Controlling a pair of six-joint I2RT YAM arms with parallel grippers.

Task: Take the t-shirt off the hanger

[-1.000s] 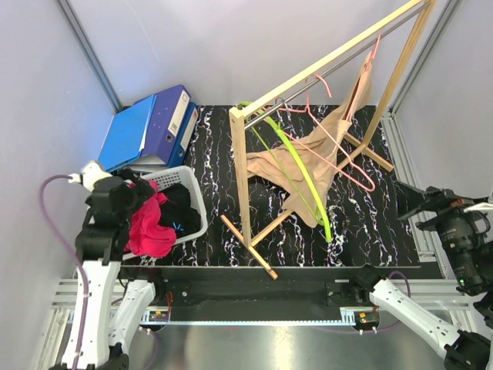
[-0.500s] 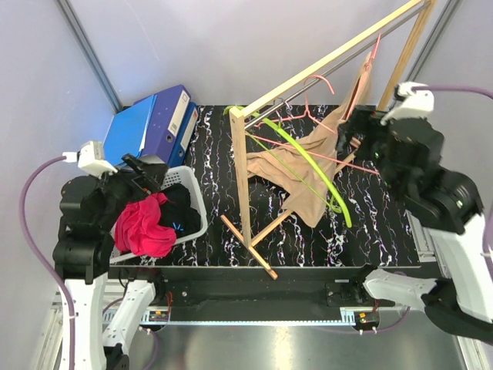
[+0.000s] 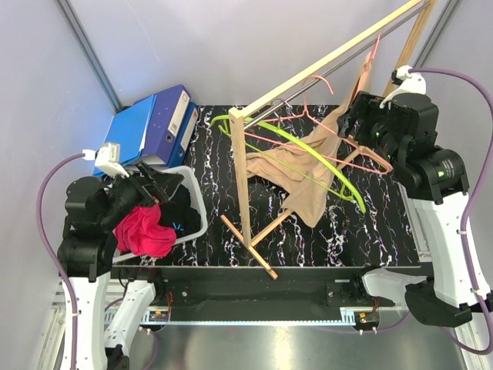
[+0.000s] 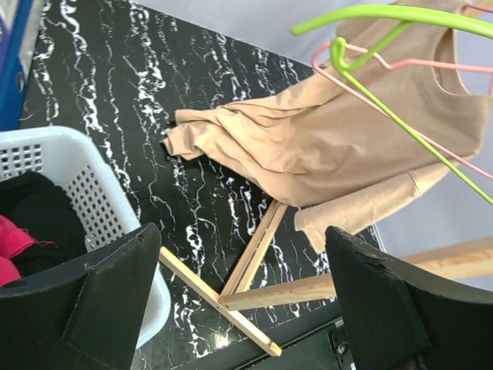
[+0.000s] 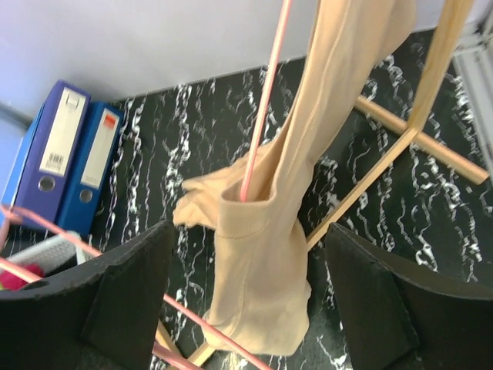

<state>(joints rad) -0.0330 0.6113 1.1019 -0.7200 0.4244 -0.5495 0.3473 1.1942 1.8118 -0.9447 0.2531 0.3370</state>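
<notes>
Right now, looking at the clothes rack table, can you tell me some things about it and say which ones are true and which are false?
1. The t-shirt hangs on a pink hanger. True.
2. The white basket is empty. False: pink clothes and black clothes lie in it.
3. Both tools are shut. False: the left tool and the right tool are open and hold nothing.
4. Blue folders lie behind the basket. True.

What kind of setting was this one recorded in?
Probably a walled lab test cell staged as a laundry corner: a wooden clothes rack with a beige t-shirt, a white laundry basket, and aluminium framing round plain walls.
</notes>
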